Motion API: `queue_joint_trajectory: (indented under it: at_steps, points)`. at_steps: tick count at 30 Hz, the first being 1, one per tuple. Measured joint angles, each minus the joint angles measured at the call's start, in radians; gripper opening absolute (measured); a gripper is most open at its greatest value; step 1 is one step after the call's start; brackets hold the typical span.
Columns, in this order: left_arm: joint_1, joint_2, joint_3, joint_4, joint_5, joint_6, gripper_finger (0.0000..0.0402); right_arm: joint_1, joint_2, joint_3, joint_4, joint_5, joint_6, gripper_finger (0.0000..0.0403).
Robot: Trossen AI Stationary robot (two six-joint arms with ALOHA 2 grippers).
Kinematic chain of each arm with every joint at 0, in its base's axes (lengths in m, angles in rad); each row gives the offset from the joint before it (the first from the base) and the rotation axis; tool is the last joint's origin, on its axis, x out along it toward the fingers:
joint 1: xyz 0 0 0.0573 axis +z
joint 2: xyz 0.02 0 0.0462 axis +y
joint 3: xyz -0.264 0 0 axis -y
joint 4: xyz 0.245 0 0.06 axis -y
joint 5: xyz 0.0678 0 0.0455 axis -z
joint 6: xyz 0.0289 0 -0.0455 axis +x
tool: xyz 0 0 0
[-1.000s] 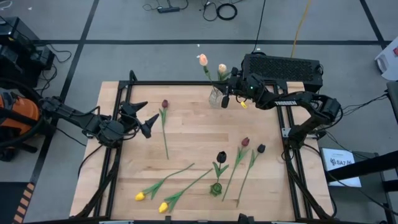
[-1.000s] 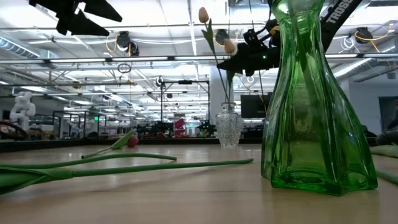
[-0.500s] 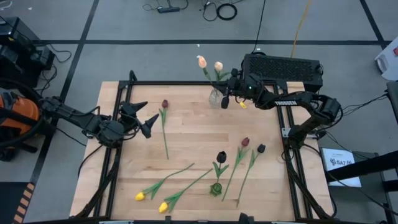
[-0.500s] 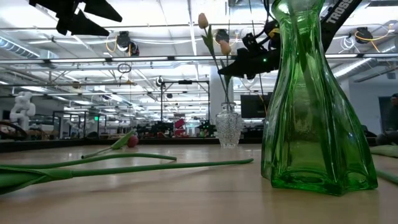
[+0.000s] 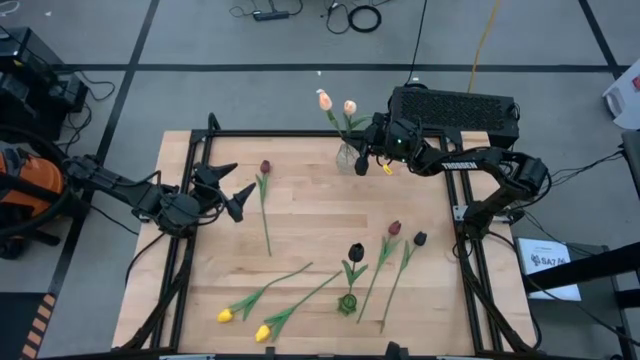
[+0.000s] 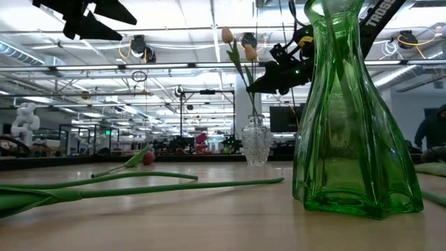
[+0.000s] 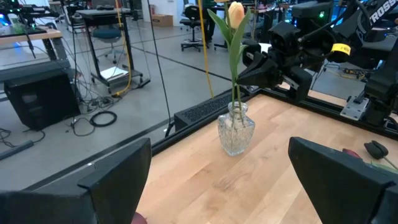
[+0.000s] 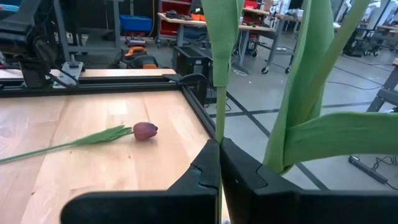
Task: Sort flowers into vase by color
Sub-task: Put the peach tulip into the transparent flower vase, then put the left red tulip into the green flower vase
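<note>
Wood table (image 5: 310, 215), black box (image 5: 455, 108) behind it, cables (image 5: 352, 15) on floor, orange-black machine (image 5: 22, 195) at left.

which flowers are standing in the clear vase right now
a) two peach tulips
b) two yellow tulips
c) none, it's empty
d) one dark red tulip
a: two peach tulips stand in the clear vase at the table's far edge, the right gripper shut on one stem; the yellow ones lie on the table.

Your pale peach tulips (image 5: 336, 103) in clear cut-glass vase (image 5: 346, 157), green vase (image 6: 350, 111), yellow tulips (image 5: 243, 323), light wood table (image 5: 310, 210)
</note>
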Motion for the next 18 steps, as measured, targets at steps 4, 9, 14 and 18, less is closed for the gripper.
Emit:
queue_joint_trajectory:
  at_steps: [4,9,14,18]
  points:
    - [0.0,0.0,0.0,0.0,0.0,0.0,0.0384,0.0,0.0,0.0,-0.011,0.0,0.026,0.0]
    - [0.0,0.0,0.0,-0.011,0.0,0.0,0.0384,0.0,-0.001,0.0,-0.051,-0.001,0.034,0.0009]
    - [0.0,0.0,0.0,-0.019,0.0,0.0,0.0384,0.0,-0.001,0.0,-0.087,-0.002,0.042,0.0036]
    - [0.0,0.0,0.0,-0.019,0.0,0.0,0.0384,0.0,-0.01,0.0,-0.084,-0.002,0.049,0.0056]
